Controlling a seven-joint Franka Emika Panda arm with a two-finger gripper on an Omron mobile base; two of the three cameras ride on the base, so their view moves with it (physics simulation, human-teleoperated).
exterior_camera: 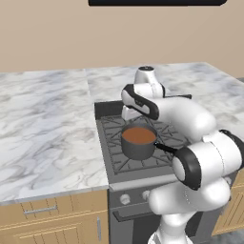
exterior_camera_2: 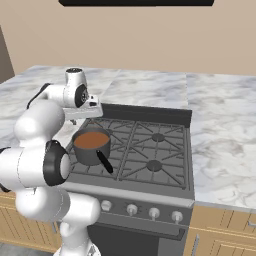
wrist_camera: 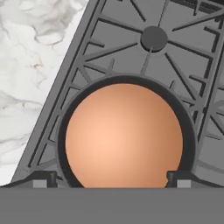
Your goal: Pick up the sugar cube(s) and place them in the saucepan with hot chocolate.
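Dark-grey metal is being shown as the body of the saucepan [exterior_camera: 138,142], a small round pan filled nearly to the rim with smooth reddish-brown liquid and fitted with a long straight black handle. It is being carried by the grate of the stove [exterior_camera_2: 150,150], on the front burner at the side nearest the marble counter [exterior_camera: 43,128]; the handle is being pointed toward the stove's front edge and knobs. In the hand view the liquid is being rendered as a flat orange-brown disc inside a dark rim, with a second burner cap just beyond the pan. The gripper [wrist_camera: 111,179] is being held directly above the saucepan with its two fingertips [wrist_camera: 43,178] spread wide, one at each side of the pan's rim, and nothing is being gripped between them. In both base views the fingers are being shown below the hand. Part of the handle is being covered by the arm in the left base view. No cube can be made out on the liquid.
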